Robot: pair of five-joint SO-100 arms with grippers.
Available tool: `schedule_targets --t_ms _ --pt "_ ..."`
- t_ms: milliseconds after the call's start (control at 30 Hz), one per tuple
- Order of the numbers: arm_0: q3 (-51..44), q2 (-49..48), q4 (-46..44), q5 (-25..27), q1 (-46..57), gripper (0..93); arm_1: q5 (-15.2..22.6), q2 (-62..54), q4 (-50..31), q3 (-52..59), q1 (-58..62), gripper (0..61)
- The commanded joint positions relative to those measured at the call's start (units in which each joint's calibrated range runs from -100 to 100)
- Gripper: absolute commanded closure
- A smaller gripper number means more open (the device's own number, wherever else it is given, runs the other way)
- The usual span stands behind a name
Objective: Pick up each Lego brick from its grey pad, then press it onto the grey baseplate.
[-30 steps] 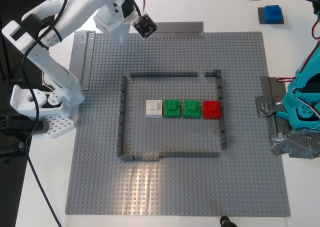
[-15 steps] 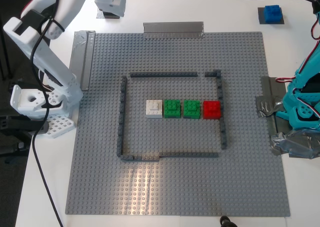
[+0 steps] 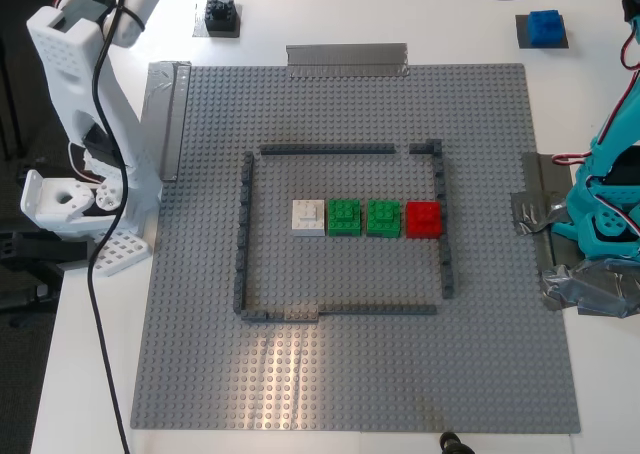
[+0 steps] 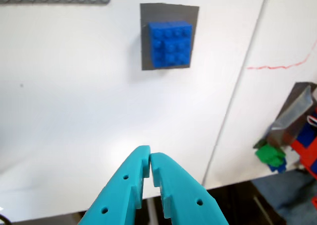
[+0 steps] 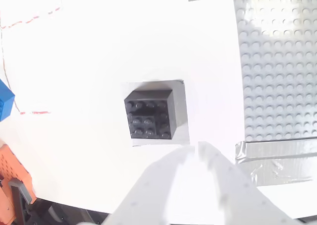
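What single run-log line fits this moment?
first gripper: shut, off blue brick | second gripper: shut, near black brick | both bricks on pads | baseplate: neither placed

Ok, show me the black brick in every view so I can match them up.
Exterior view: black brick at the top edge, towards the exterior view's left, on its grey pad, off the baseplate.
First wrist view: not in it; that one shows the blue brick.
Second wrist view: black brick mid-frame, ahead of my second gripper.
Shared landmark: the baseplate's taped corner.
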Motion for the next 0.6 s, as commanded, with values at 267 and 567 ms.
schedule_targets --t_ms 267,567 --pt "-2.5 4.1 -1.3 1.0 1.3 70.4 1.1 4.8 -3.5 -11.7 -7.5 61.1" --pt "-2.5 9.2 -4.5 2.4 1.1 69.4 0.1 11.8 -1.5 -12.1 -8.5 41.1"
